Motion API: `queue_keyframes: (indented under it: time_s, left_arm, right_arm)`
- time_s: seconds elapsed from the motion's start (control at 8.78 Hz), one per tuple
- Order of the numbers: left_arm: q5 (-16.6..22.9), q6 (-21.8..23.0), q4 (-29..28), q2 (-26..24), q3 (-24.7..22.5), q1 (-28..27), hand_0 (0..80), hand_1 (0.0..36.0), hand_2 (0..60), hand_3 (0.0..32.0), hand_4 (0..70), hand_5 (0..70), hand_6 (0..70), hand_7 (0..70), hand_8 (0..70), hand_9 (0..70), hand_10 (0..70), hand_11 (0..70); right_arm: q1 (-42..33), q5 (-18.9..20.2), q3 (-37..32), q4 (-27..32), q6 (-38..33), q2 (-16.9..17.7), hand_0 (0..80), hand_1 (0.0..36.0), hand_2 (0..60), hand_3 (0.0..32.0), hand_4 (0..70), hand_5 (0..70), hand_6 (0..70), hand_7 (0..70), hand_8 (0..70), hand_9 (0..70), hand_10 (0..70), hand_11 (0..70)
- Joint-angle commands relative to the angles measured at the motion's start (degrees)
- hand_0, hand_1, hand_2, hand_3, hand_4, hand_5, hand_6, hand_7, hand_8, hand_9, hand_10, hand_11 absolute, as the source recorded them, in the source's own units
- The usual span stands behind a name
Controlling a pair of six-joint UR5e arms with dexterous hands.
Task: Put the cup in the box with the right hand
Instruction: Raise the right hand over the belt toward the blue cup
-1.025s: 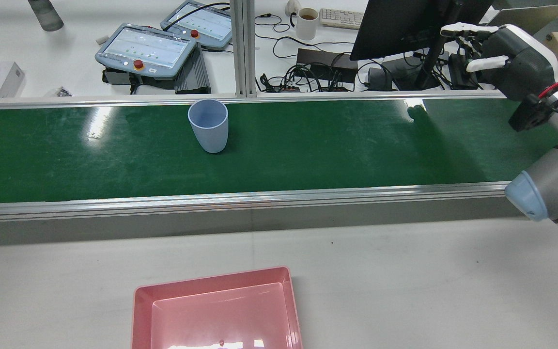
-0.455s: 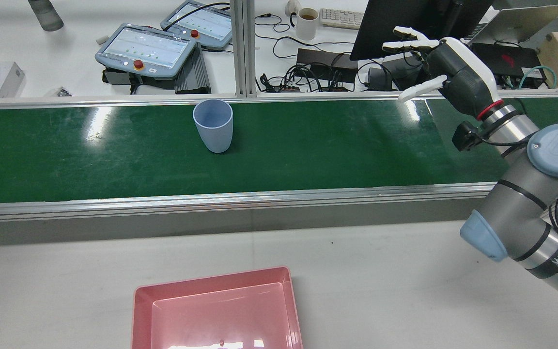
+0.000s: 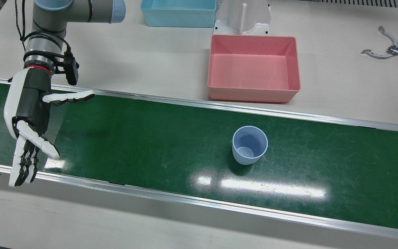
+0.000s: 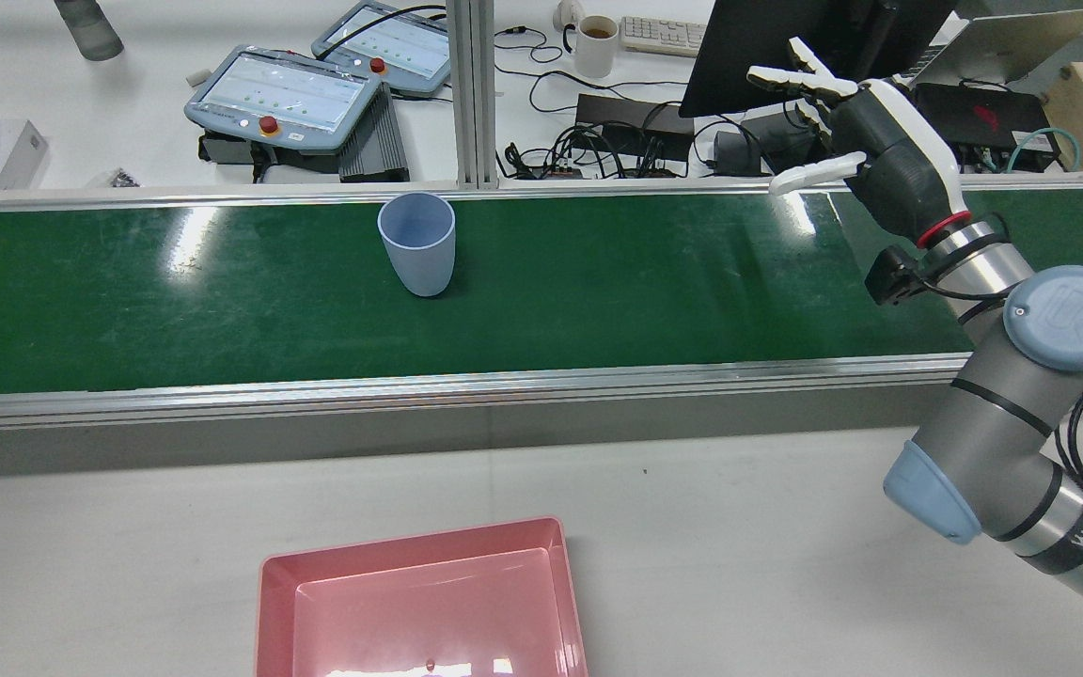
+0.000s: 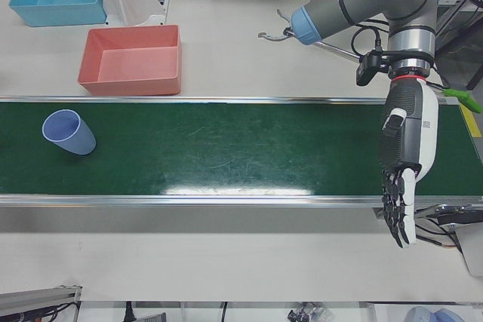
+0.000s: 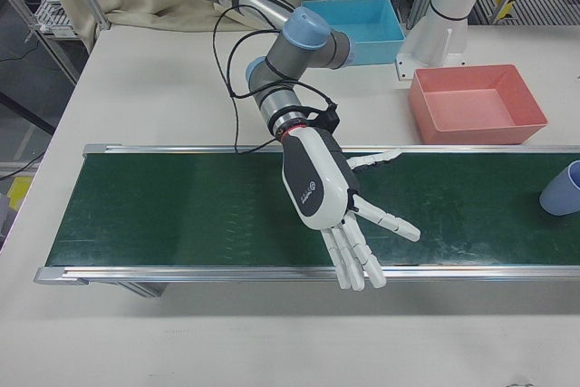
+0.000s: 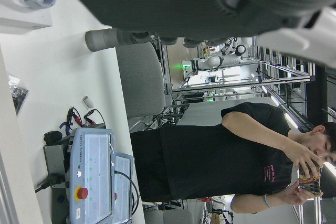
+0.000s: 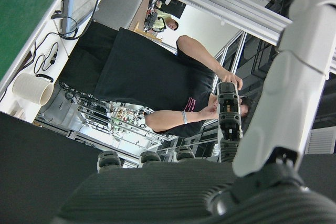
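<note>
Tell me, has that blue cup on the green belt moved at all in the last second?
Yes. In the rear view the cup has slid slightly rightward along the green belt, nearer the fixed metal post behind it.

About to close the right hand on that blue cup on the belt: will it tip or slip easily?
The blue cup looks empty and thin-walled, so probably light and easily knocked over. It narrows toward its base on the green belt, so a push near the rim may tip it. Its smooth, tapered sides could slide in the right hand.
</note>
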State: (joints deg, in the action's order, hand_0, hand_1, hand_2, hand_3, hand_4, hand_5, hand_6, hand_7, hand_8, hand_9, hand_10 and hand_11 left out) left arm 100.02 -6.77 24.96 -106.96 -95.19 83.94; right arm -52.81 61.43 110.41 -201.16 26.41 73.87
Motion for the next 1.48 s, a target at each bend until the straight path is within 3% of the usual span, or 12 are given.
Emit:
queue_keyframes:
  time_s: [0.0,0.11,0.23,0.34,0.57,0.68,1.37]
  left_arm:
    - [0.0,0.0,0.0,0.0,0.0,0.0,0.0,0.0,0.0,0.0,0.0,0.0,0.0,0.0,0.0,0.0,0.0,0.0]
    - [0.0,0.0,0.0,0.0,0.0,0.0,0.0,0.0,0.0,0.0,0.0,0.0,0.0,0.0,0.0,0.0,0.0,0.0]
    - [0.0,0.0,0.0,0.0,0.0,0.0,0.0,0.0,0.0,0.0,0.0,0.0,0.0,0.0,0.0,0.0,0.0,0.0]
    - [0.0,0.0,0.0,0.0,0.0,0.0,0.0,0.0,0.0,0.0,0.0,0.0,0.0,0.0,0.0,0.0,0.0,0.0]
    - [0.0,0.0,0.0,0.0,0.0,0.0,0.0,0.0,0.0,0.0,0.0,0.0,0.0,0.0,0.0,0.0,0.0,0.0]
    - [0.0,0.0,0.0,0.0,0.0,0.0,0.0,0.0,0.0,0.0,0.0,0.0,0.0,0.0,0.0,0.0,0.0,0.0]
    - [0.0,0.0,0.0,0.0,0.0,0.0,0.0,0.0,0.0,0.0,0.0,0.0,0.0,0.0,0.0,0.0,0.0,0.0]
  right_arm:
    - [0.0,-3.1,3.8,-10.2,-4.7,3.3,57.7,16.3,0.0,21.6,18.7,5.8,0.4,10.5,0.0,0.7,0.5,3.0]
    - [0.9,-4.8,3.4,-10.2,-4.8,4.1,56.0,14.1,0.0,18.2,17.2,5.6,0.0,5.4,0.0,0.0,1.5,4.2]
    - [1.8,-4.7,3.4,-9.4,-4.4,3.9,56.0,13.9,0.0,10.6,17.6,5.8,0.8,4.9,0.0,0.0,2.8,6.1]
    - [2.4,-4.9,1.8,-6.7,-4.3,3.9,55.8,13.6,0.0,0.0,18.2,6.2,3.8,11.0,0.0,0.8,3.8,7.6]
    - [2.3,-4.6,-0.9,-0.4,-4.3,4.2,54.8,12.1,0.0,0.0,21.7,5.7,3.9,11.7,0.2,1.0,4.2,8.0]
    - [2.3,-4.6,-1.0,-0.3,-4.3,4.2,53.7,10.9,0.0,0.0,21.7,5.4,3.9,11.6,0.1,0.9,4.5,8.3]
    - [2.4,-4.6,-0.9,-0.2,-4.4,3.8,53.5,11.4,0.0,0.0,21.9,5.3,4.0,11.5,0.0,0.9,3.7,7.1]
